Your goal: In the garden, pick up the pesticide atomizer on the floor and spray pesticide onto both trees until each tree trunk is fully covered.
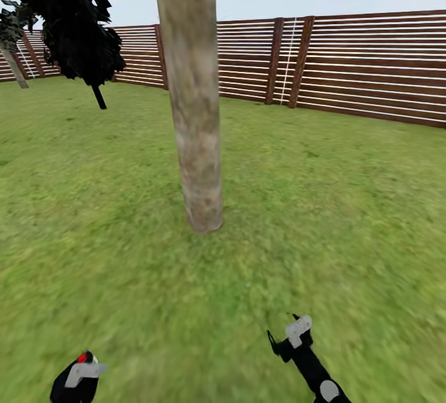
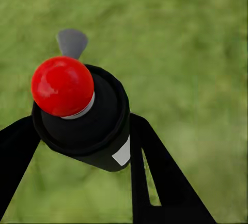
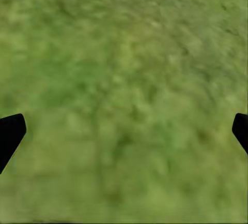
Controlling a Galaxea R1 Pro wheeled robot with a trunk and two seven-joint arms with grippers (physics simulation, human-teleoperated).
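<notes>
Garden scene, spraying step about to begin. The spray bottle (image 2: 85, 118) is already lifted off the lawn (image 1: 347, 204) and sits in the left gripper (image 1: 79, 378), seen at 7 o'clock in the head view with the bottle's red cap (image 1: 82, 358) just showing above the dark fingers. In the left wrist view the two black fingers (image 2: 155, 172) are closed against opposite sides of the dark bottle body, the red cap (image 2: 63, 86) uppermost, a white label (image 2: 123, 152) on the side and a grey nozzle tab (image 2: 72, 42) projecting beyond the cap; only grass lies beneath. The right gripper (image 1: 286, 336), at 5 o'clock, holds nothing: in the right wrist view its fingers (image 3: 10, 133) stand wide apart at the two sides of the picture with bare grass between them. One thick grey-brown trunk (image 1: 193, 111) rises at 12 o'clock, well apart from both grippers; no white specks can be made out on its bark, so coverage appears not yet started. A dark-leaved tree (image 1: 71, 18) stands at 10 o'clock before the slatted wooden fence (image 1: 359, 68). The next move probably calls for raising the left arm, aiming the nozzle at the trunk, and closing the distance before spraying.
</notes>
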